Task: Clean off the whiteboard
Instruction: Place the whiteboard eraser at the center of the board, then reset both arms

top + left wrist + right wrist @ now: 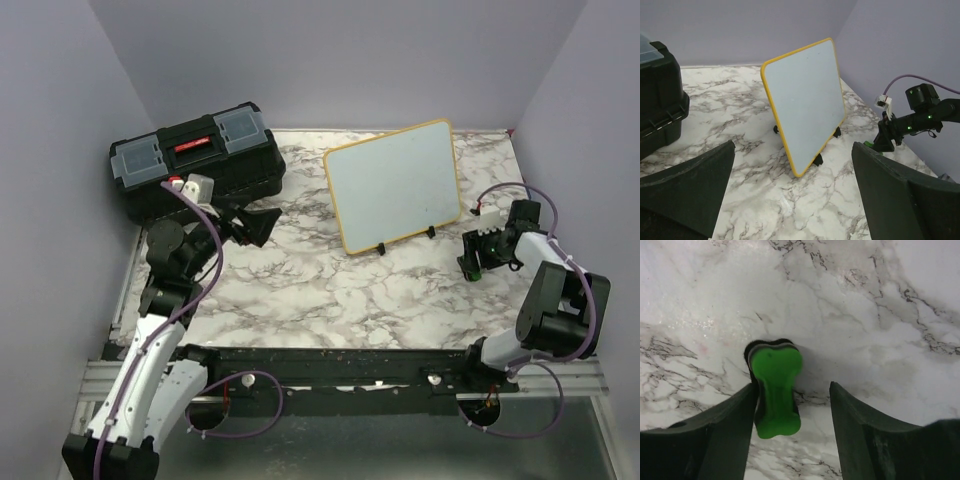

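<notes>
Right gripper [792,386]: jaws parted, green bone-shaped plastic eraser [775,390] between them on the white-grey marble tabletop [880,315], against one finger, a gap to the other.
Left gripper [793,145]: jaws spread wide.
Whiteboard [395,185]: yellow-framed white rectangular board, tilted on black feet, 12 o'clock on the tabletop.
Top view: black plastic toolbox [195,160] whole at 10 o'clock; eraser barely a green speck.

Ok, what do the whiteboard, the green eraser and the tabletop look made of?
The whiteboard: smooth pale panel with slight sheen, probably coated board; yellow rim looks plastic. The green eraser: glossy moulded plastic handle over a dark, likely felt, pad. The tabletop: grey-veined marble pattern, possibly laminate.
</notes>
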Robot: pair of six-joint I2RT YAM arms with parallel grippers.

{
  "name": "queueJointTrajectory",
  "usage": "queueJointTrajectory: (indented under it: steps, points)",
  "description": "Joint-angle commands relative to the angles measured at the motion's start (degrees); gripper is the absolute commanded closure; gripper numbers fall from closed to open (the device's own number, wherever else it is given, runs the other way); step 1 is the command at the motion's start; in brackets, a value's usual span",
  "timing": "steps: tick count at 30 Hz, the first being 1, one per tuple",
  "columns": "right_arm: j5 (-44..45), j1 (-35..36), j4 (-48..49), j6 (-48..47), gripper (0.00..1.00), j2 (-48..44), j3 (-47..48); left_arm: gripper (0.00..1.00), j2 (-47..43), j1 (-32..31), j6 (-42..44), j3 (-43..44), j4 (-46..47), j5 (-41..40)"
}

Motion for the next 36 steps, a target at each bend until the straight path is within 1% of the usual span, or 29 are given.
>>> queueJointTrajectory:
  steps: [1,5,7,10,12,13,14,15,17,18,19,25,29,33,36]
  points:
    - [3.09,-0.31,0.13,-0.52,0.31,-2.96,0.85,0.01,-7.42,1.45,2.78,0.38,-13.49,-0.3]
    - [4.44,-0.32,-3.66,1.4,0.1,-11.94,5.73,0.01,-9.5,2.53,6.0,4.25,-23.26,3.3]
    - [2.83,-0.33,-5.9,2.7,0.02,-15.73,8.63,0.01,-10.74,2.71,7.05,5.29,-26.16,4.66]
    - [-3.65,-0.43,-10.61,7.27,0.01,-19.35,12.6,0.01,-13.5,2.89,7.33,6.61,-29.2,6.47]
    - [-8.1,-0.4,-10.9,13.98,0.0,-22.5,13.71,0.01,-15.9,3.06,6.94,7.33,-30.03,7.0]
    - [-8.8,-0.39,-10.59,17.76,0.0,-24.59,14.55,0.02,-16.69,3.07,7.42,7.55,-30.39,6.67]
    - [-8.4,-0.39,-9.07,23.82,0.0,-26.23,15.0,0.01,-17.51,3.07,8.16,7.7,-31.07,4.98]
    - [-8.27,-0.4,-8.97,27.48,0.0,-28.07,16.07,0.01,-17.72,3.2,9.15,7.71,-31.89,2.82]
    - [-8.4,-0.39,-8.75,31.25,0.0,-31.1,18.32,0.02,-16.71,3.76,10.56,8.54,-35.1,-1.24]
    - [-7.83,-0.39,-8.75,31.77,0.0,-32.36,19.59,0.01,-16.1,4.08,10.91,9.23,-36.39,-1.49]
    - [-7.03,-0.39,-8.95,34.28,0.0,-33.72,20.66,0.02,-15.8,4.21,10.98,9.55,-37.25,-1.46]
    - [-2.37,-0.4,-11.56,39.9,0.0,-39.0,25.23,0.01,-18.23,4.25,11.07,9.6,-38.55,-4.63]
    - [1.06,-0.4,-10.02,41.84,0.0,-42.39,23.39,0.01,-19.08,4.21,10.9,9.82,-39.88,-4.49]
    - [2.24,-0.4,-10.78,42.11,0.0,-43.09,22.49,0.01,-19.65,4.23,10.72,9.82,-40.4,-4.62]
    - [4.14,-0.39,-9.04,41.02,0.0,-43.23,19.4,0.01,-19.77,4.21,10.38,9.32,-40.06,-4.03]
